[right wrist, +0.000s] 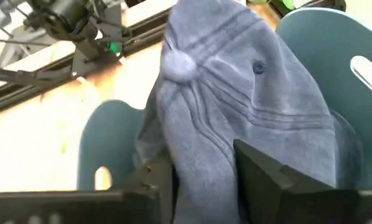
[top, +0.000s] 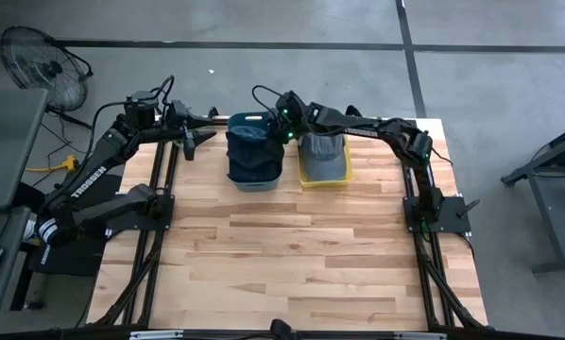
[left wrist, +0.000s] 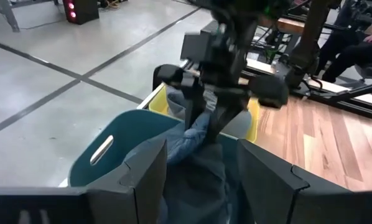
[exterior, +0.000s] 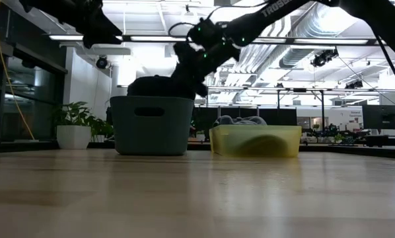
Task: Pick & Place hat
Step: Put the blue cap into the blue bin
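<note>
Hat, blue-grey soft fabric (right wrist: 236, 99), hangs between the right gripper's (top: 284, 127) parting fingers directly over the teal plastic bin (top: 255, 151); left gripper (top: 189, 142), fingers apart, waits beside that bin.

I'm reading "TROSSEN" in white capitals along the left arm (top: 92, 177) from overhead. In the low view, the same lettering shows only in part, "TROSS", on the right arm (exterior: 285, 8) near the top edge. Nothing else legible to me: no labels on the bins, no numbers.
</note>
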